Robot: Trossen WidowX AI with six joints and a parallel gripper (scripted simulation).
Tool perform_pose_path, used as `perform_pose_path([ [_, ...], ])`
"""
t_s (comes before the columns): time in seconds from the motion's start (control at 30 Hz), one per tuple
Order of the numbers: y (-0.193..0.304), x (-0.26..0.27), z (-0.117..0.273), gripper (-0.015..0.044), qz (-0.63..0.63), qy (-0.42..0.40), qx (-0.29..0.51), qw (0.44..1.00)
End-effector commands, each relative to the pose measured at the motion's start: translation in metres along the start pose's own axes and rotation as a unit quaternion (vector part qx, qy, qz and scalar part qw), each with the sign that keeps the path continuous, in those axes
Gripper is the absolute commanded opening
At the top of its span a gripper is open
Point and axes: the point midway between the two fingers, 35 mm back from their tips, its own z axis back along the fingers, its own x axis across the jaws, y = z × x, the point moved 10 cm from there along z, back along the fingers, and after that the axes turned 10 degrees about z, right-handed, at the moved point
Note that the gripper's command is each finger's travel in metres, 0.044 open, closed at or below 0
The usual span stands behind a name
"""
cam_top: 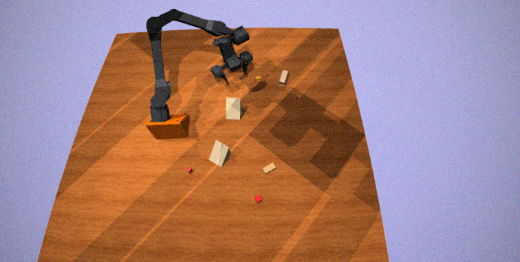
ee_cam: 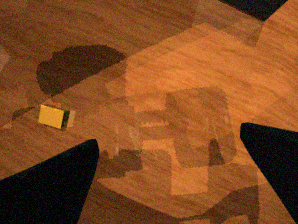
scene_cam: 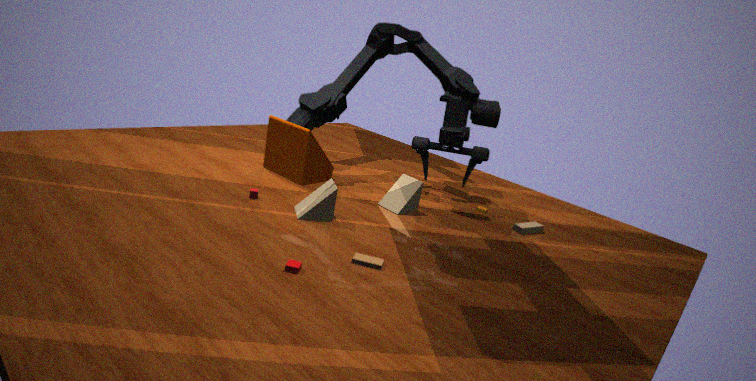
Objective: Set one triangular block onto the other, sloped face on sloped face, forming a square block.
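From the top view, the wood-grain table (cam_top: 109,194) carries two pale cream triangular blocks, matte and sharp-edged. The far triangular block (cam_top: 232,108) lies just right of the orange wedge-shaped arm base (cam_top: 169,126); the near triangular block (cam_top: 219,153) lies below and right of that base, well apart from the first. The dark grey parallel-jaw gripper (cam_top: 234,75) hangs beyond the far block, jaws spread wide and holding nothing. A tiny yellow chip (cam_top: 258,77) sits near it, with a pale flat tile (cam_top: 283,76) further right of the base. A tan flat tile (cam_top: 269,167) and two small red cubes (cam_top: 188,169) (cam_top: 258,198) lie nearer the camera.

In the exterior view, the gripper (scene_cam: 445,171) hovers above the table (scene_cam: 132,283), right of the far block (scene_cam: 401,194), not touching it. Both blocks rest with a sloped face up; the near one (scene_cam: 317,202) stands in front of the base (scene_cam: 293,150).

The wrist view shows two dark fingertips wide apart over bare wood (ee_cam: 166,63), the yellow chip (ee_cam: 55,116) just beside the left one.
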Motion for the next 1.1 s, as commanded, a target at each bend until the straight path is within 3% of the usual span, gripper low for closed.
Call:
perform_pose_path([
  [0.0,-0.053,-0.007,0.017,0.0440,-0.224,0.144,-0.095,0.959],
  [0.43,-0.060,-0.010,0.020,0.0440,-0.254,0.166,-0.108,0.947],
  [1.07,-0.067,-0.019,-0.009,0.0440,-0.254,0.166,-0.107,0.947],
])
